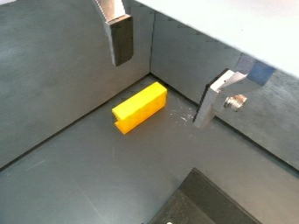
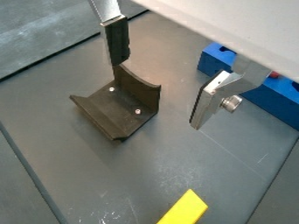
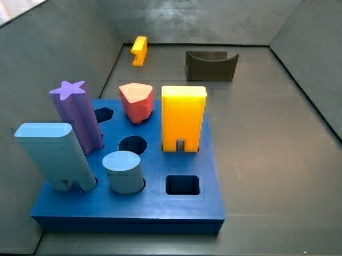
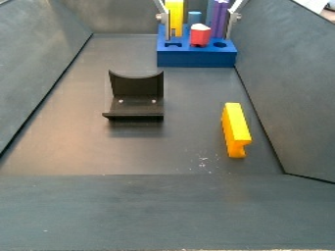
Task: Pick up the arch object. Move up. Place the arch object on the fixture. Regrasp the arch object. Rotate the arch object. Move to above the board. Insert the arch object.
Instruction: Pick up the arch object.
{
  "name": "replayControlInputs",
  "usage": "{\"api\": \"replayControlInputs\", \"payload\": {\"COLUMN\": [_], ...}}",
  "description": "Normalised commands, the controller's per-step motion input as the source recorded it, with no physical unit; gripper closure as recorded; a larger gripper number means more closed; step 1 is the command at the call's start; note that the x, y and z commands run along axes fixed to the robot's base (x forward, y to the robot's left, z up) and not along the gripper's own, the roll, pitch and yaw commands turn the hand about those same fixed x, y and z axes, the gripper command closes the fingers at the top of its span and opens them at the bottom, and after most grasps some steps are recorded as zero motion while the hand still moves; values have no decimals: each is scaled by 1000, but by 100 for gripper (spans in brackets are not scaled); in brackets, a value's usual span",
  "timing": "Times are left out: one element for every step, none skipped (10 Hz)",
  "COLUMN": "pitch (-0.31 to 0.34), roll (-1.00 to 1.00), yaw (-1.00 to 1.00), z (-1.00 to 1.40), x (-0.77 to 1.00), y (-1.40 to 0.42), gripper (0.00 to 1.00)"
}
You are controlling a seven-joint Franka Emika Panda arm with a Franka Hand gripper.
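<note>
Wrist cameras show the gripper [image 1: 167, 72] hanging above the grey floor with its two silver fingers [image 1: 121, 37] spread wide and nothing between them. In a wrist view the arch object [image 1: 139, 107], a slim orange-yellow slab, lies flat on the floor below the gap between the fingers, nearer the finger with the long dark pad than the one carrying the round bolt, and well short of either tip. In the other wrist picture the fixture [image 2: 118, 108], a dark block with a U-shaped scoop, sits under that same padded finger, while a corner of the blue board [image 2: 216, 60] shows beyond the bolted finger.

From the side, the arch object [image 4: 236, 127] rests alone near the right wall, apart from the fixture [image 4: 133, 97], and the board [image 4: 197, 52] stands at the far end carrying its pegs. Another side view shows the board [image 3: 80, 206] close up, with a purple star peg [image 3: 74, 113], a red pentagon peg [image 3: 136, 101], a wide yellow-orange block [image 3: 183, 117] and at least two open holes; the gripper itself does not appear in this view, but its fingers show at the top of the other side view.

My judgement is that the first step, picking up the arch object, is in hand and no grasp has been made. The next move calls for bringing the fingers down to straddle the slab across its narrow width, centred along its length, then closing squarely so it does not twist or skid along the floor.
</note>
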Motion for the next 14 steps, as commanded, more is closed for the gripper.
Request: {"api": "replayControlInputs", "payload": {"pitch": [-77, -113, -86, -83, -81, 0, 0, 0, 0, 13, 0, 0, 0, -50], "roll": [91, 0, 0, 0, 0, 0, -63, -57, -57, -81, -200, -266, -356, -416], "yaw": [-54, -117, -51, -29, -37, -103, -77, -89, -126, -217, -346, -383, -274, -143], "z": [-531, -1000, -1000, -1000, -1000, -1000, -971, -983, -1000, -977, -794, -686, -503, -357], "x": [-217, -446, -580, -611, -557, 0, 437, 394, 297, 126, -157, -369, -357, -220], "y": [120, 246, 334, 360, 371, 386, 383, 374, 366, 357, 391, 346, 309, 283], "gripper": [0, 0, 0, 0, 0, 0, 0, 0, 0, 0, 0, 0, 0, 0]}}
